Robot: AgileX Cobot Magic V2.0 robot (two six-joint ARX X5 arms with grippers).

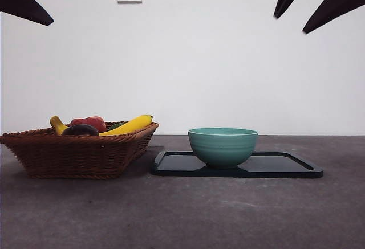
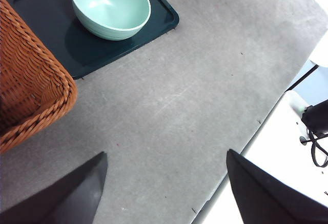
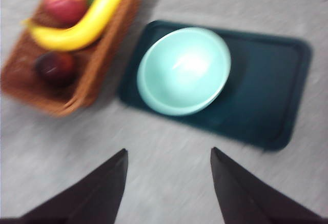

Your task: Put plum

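My 2 grippers both hang high above the table, and neither has hold of anything. My left gripper (image 2: 164,183) has its jaws spread wide over bare grey table (image 2: 195,96), with a corner of the basket (image 2: 31,90) to one side of it. My right gripper (image 3: 169,183) is also parted, less widely, and looks down on the bowl (image 3: 184,70) and tray (image 3: 277,90); its picture is blurred. The plum (image 3: 56,67) lies in the basket, at the end away from the apple (image 3: 65,1), with the banana (image 3: 84,21) between the 2 fruits. From the front, the plum (image 1: 80,130) shows only as a dark low dome above the basket's rim, just in front of the apple. It is round, so I can make out no long axis, and I cannot tell which way its stem end points. The bowl stands upright on the tray's basket-side half, and the tray lies just beside the basket.
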